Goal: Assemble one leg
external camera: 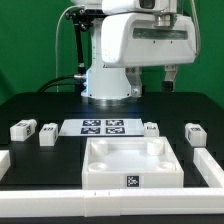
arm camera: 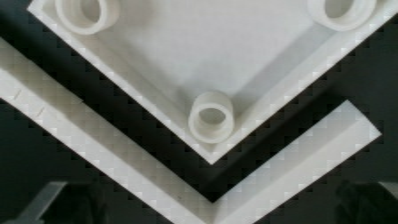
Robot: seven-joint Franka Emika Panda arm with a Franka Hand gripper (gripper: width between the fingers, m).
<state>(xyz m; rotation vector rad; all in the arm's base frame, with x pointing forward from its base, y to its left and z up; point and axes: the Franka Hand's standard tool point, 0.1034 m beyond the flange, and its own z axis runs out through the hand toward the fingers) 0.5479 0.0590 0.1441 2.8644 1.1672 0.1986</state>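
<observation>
Four small white legs with marker tags lie on the black table in the exterior view: two at its left and two at its right. My gripper hangs high above the table at the front right, far from every leg. It is open and holds nothing. In the wrist view the gripper looks down on the white tray's corner hole. Its dark fingertips stand wide apart at the frame's corners. No leg shows in the wrist view.
The large white square tray with corner holes sits front centre. The marker board lies behind it. A low white wall runs along the front and both sides. The robot base stands at the back.
</observation>
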